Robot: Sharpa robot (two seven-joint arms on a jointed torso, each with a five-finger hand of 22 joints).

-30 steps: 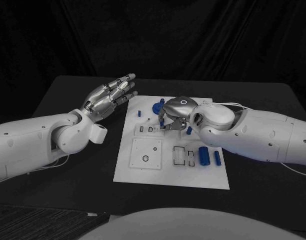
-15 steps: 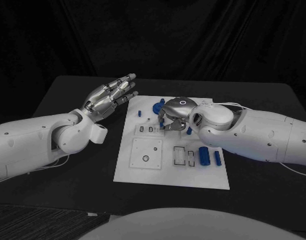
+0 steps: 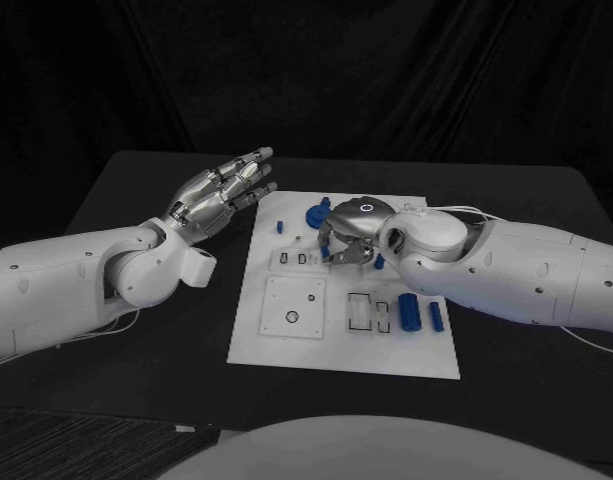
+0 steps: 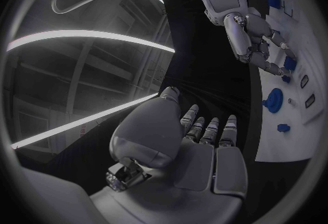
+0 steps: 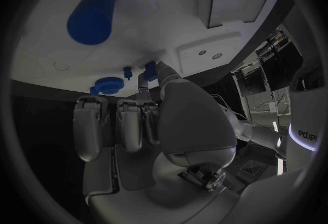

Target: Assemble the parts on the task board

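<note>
The white task board (image 3: 338,345) lies in the middle of the table. My right hand (image 3: 349,232) hangs over its far middle with the fingers curled downward. In the right wrist view the thumb and a finger pinch a small blue part (image 5: 149,65) just above the board (image 5: 150,5). A blue gear (image 3: 313,214) stands to the left of that hand, with a small blue peg (image 3: 276,226) near it. A blue cylinder (image 3: 409,311) and a narrow blue piece (image 3: 435,316) lie at the board's near right. My left hand (image 3: 227,190) is raised beyond the board's far left corner, fingers spread, holding nothing.
Rectangular slots (image 3: 364,311) and a square plate with a hole (image 3: 292,305) take up the board's near half. Bare black table (image 3: 162,330) runs around the board. My right forearm (image 3: 522,275) crosses the board's right edge.
My right hand has barely moved. The left hand has not moved.
</note>
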